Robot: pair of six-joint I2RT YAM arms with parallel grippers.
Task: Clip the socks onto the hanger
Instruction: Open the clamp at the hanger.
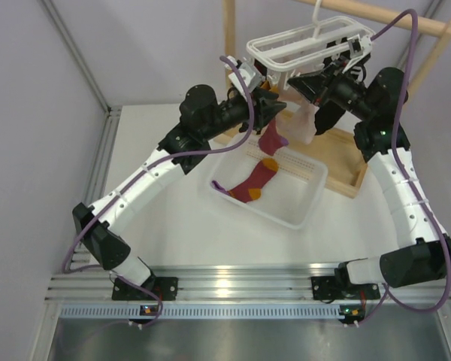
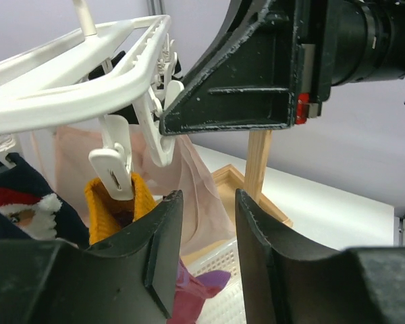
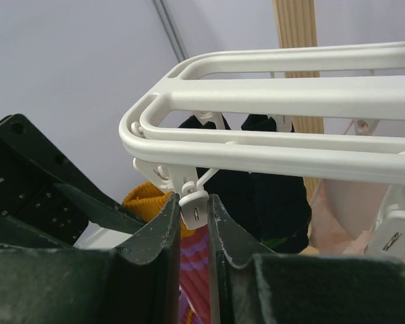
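The white hanger (image 1: 308,41) hangs from the wooden rack, and dark socks (image 3: 270,182) are pegged under it. My right gripper (image 3: 194,202) is shut on a small white peg (image 3: 194,210) at the hanger's (image 3: 270,94) near corner. Behind that peg hangs a maroon sock (image 3: 196,263) with an orange cuff (image 3: 145,199). My left gripper (image 2: 207,199) is open just beside that cuff (image 2: 140,197), with nothing between its fingers. Another peg (image 2: 115,169) bites the cuff. A navy Santa sock (image 2: 20,206) hangs to the left. A second maroon sock (image 1: 252,184) lies in the basket.
A white slotted basket (image 1: 301,203) sits on the table under the hanger. A pale pink sheer garment (image 2: 196,175) hangs behind the pegs. The wooden rack's post (image 2: 256,162) and base tray (image 1: 346,177) stand at the back right. Both arms crowd under the hanger.
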